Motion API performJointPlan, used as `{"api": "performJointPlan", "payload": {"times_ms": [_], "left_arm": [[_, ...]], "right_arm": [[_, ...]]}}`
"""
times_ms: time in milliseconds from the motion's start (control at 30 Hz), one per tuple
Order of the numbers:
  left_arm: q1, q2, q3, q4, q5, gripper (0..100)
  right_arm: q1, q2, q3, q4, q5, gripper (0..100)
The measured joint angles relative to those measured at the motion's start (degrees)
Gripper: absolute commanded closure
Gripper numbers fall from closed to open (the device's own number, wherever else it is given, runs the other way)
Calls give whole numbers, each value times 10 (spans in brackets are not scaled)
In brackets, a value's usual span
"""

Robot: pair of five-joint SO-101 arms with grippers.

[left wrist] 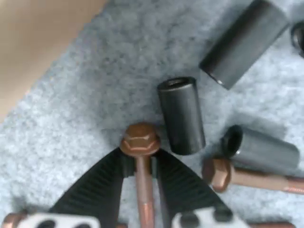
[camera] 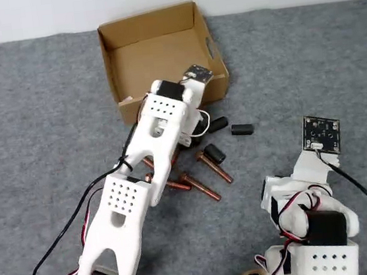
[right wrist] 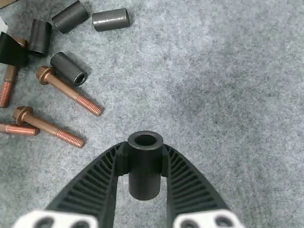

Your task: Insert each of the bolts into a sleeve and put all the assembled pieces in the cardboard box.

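- The table (camera: 30,128), covered in grey felt, is taken in only in part from the high view, with two white arms based at its near edge.
- The cardboard box (camera: 147,19) is set at the far side, open-topped. Bare cardboard is seen on its floor wherever the arm does not cover it.
- The left arm (camera: 159,124) is stretched to the box's near wall, over the pile of parts. The right arm (camera: 313,225) is folded back, well apart from that pile.
- What is hidden under the arms from above is made plain at the wrists. The left gripper (left wrist: 140,159) is seen pinching a held bolt (left wrist: 139,141) just under its head, low over the felt near the box wall.
- The right gripper (right wrist: 144,154) is pressed onto a held sleeve (right wrist: 144,173), which is kept upright over bare felt, its bore open to the camera.
- Loose bolts (camera: 214,166) are scattered beside the left arm. They are copper-coloured, with flanged hexagonal heads and threaded tips.
- Loose sleeves (camera: 242,129) are strewn among them as short, dark, hollow cylinders. One (left wrist: 181,116) is lying just beside the pinched bolt's head.
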Motion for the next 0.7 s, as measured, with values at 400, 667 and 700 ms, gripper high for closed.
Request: {"api": "performJointPlan", "payload": {"times_ms": [400, 667, 700], "left_arm": [[-4, -177, 87, 12, 58, 995], [-4, -414, 293, 14, 147, 995], [-4, -439, 318, 14, 149, 995]], "right_arm": [[1, -36, 0, 0, 0, 989], [1, -182, 33, 21, 19, 989], [1, -198, 32, 21, 25, 989]]}}
